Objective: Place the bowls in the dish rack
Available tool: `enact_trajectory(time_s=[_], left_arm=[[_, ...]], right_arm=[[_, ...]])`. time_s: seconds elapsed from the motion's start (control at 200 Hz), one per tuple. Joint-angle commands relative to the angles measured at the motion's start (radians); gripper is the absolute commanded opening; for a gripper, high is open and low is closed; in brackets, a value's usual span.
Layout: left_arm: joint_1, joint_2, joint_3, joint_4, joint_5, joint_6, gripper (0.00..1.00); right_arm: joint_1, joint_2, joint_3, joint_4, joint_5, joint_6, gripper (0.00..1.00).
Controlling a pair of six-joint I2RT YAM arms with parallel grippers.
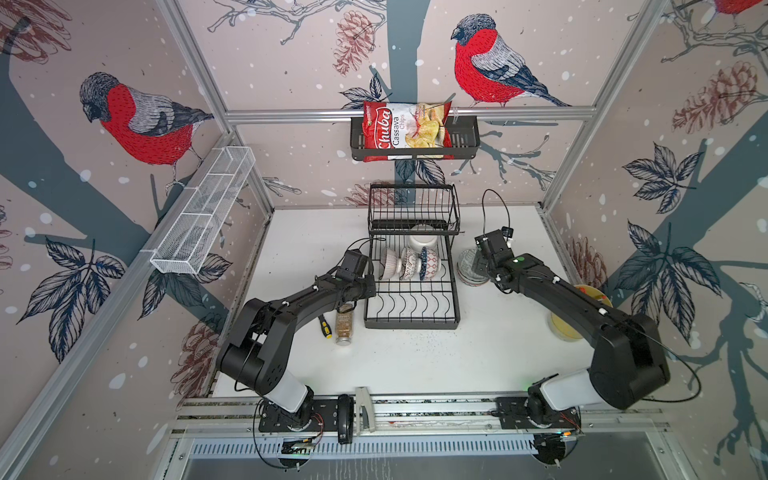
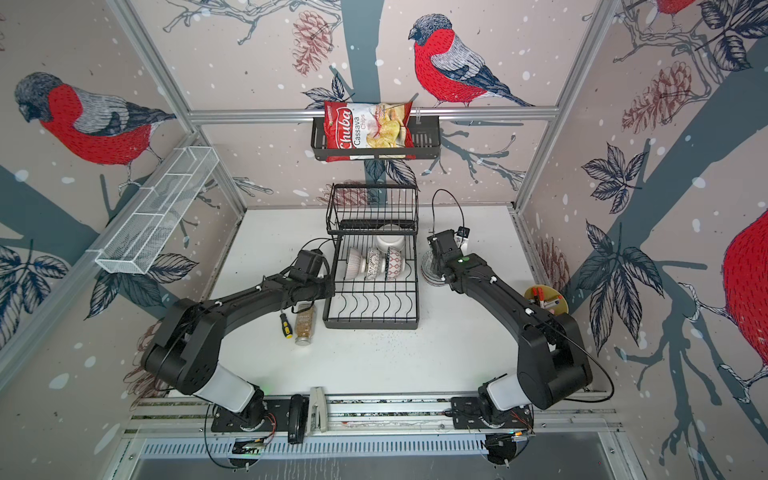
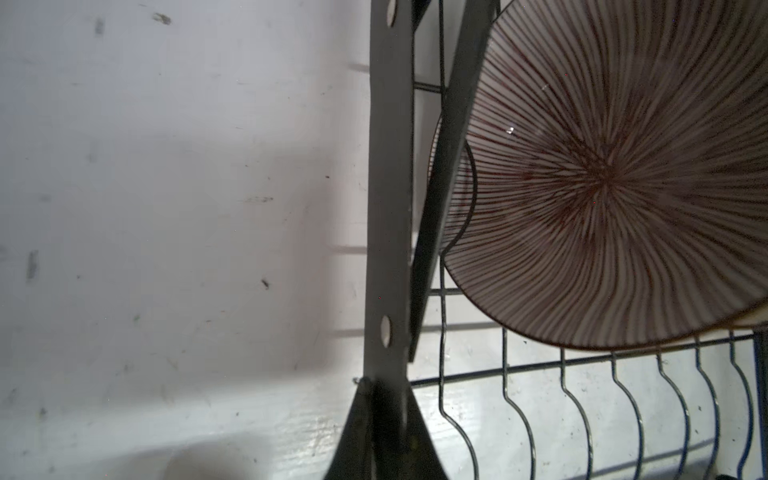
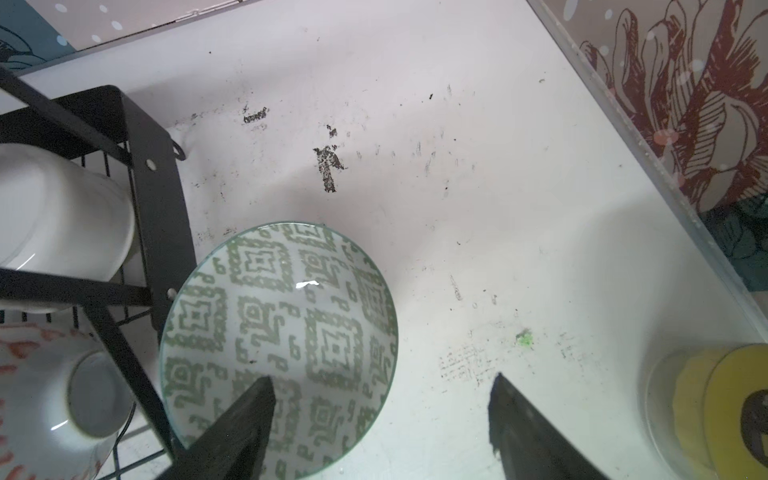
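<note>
The black dish rack stands mid-table in both top views. On edge in its lower grid are a striped bowl, a grey lace bowl and a red-patterned bowl, with a white bowl behind them. My left gripper is shut on the rack's left side bar, beside the striped bowl. Right of the rack, a green-patterned bowl tops a small stack. My right gripper is open above its rim, one finger over the bowl and the other over the table.
A spice jar and a screwdriver lie left of the rack, under my left arm. A yellow pot stands by the right wall. A black basket with a chips bag hangs on the back rail. A white mesh shelf hangs on the left.
</note>
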Motion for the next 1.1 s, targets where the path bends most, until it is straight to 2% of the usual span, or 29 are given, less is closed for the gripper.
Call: enact_trajectory(time_s=[0.0,0.085,0.32,0.675,1.096], left_arm=[[-0.002,-0.009,-0.018,-0.035,0.010,-0.060,0.04],[-0.004,-0.011,-0.025,-0.031,0.005,-0.074,0.00],[-0.011,-0.021,-0.054,0.012,0.004,-0.128,0.00],[-0.033,-0.069,-0.128,0.124,0.016,-0.275,0.00],[-0.080,-0.119,-0.157,0.149,-0.013,-0.337,0.00]], right_arm=[[-0.022,0.009,-0.006,0.034,-0.046,-0.003,0.79],[-0.034,0.019,-0.012,0.040,-0.058,-0.008,0.77],[-0.072,0.041,-0.044,0.077,-0.110,-0.016,0.62],[-0.102,0.066,-0.067,0.128,-0.152,-0.024,0.48],[-0.117,0.108,-0.061,0.157,-0.169,-0.035,0.31]])
